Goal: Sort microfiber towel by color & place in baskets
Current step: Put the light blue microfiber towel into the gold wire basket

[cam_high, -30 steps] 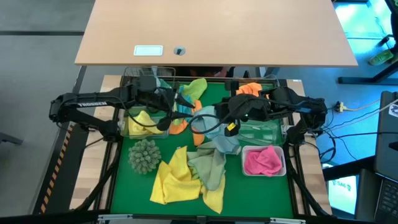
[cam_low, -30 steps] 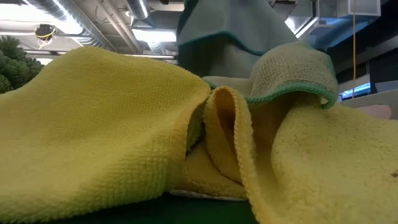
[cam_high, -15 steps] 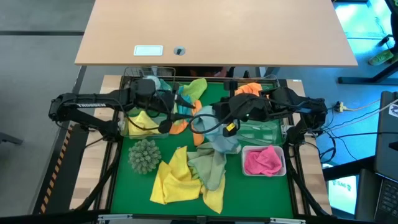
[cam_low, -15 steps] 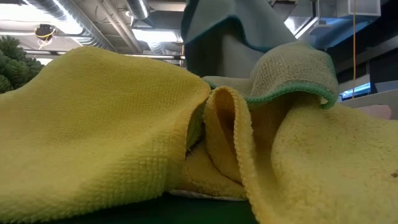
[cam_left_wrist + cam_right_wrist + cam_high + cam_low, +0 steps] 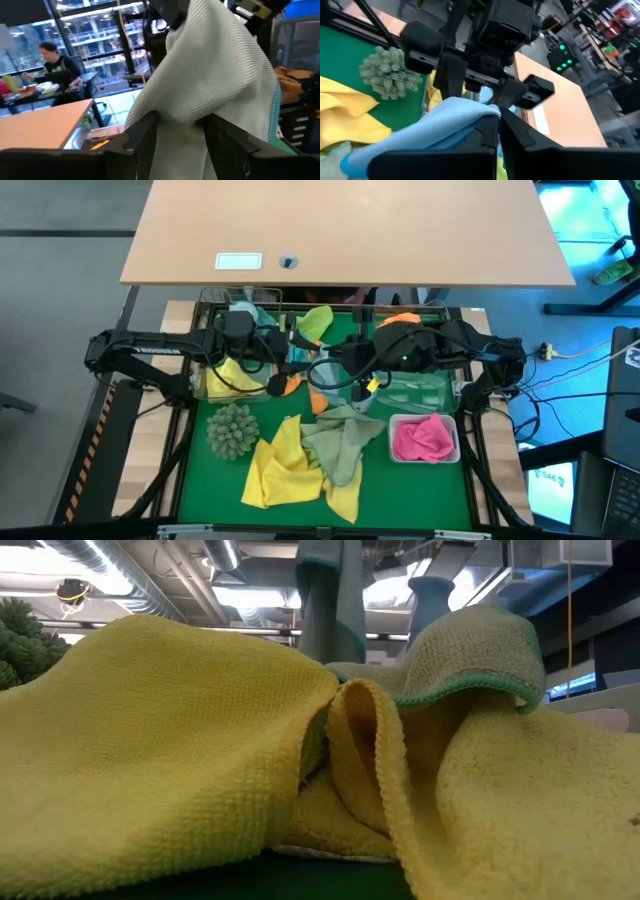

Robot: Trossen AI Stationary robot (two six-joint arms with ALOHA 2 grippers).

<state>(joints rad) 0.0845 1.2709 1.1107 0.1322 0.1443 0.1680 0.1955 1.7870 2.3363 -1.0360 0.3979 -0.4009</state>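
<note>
My right gripper (image 5: 496, 120) is shut on a light-blue microfiber towel (image 5: 330, 370) and holds it up above the middle of the table. My left gripper (image 5: 180, 127) is open, level with it from the left; its fingers (image 5: 145, 135) stand on either side of the hanging towel (image 5: 210, 75), and I cannot tell whether they touch it. Yellow and light-green towels (image 5: 310, 460) lie heaped on the green mat near the front. A yellow towel lies in the left clear basket (image 5: 205, 385), a pink one in the white basket (image 5: 455, 448). My right gripper pinches the light-blue towel at a bunched upper part (image 5: 470, 112) between its two fingers, coming level from the table's right. The towel is lifted clear and hangs slack below the fingers as a narrow strip (image 5: 335, 600).
A spiky grey-green ball (image 5: 232, 430) sits at front left. Orange towels (image 5: 290, 383) and a green towel (image 5: 318, 320) lie between the arms. A clear basket (image 5: 415, 392) stands under the right arm, and more baskets (image 5: 240, 305) stand at the far edge, one with orange cloth (image 5: 402, 320).
My right gripper has risen and drawn the light-blue towel up off the pile; it now hangs clear as a narrower strip. My left gripper has barely moved; its fingers straddle the towel.
</note>
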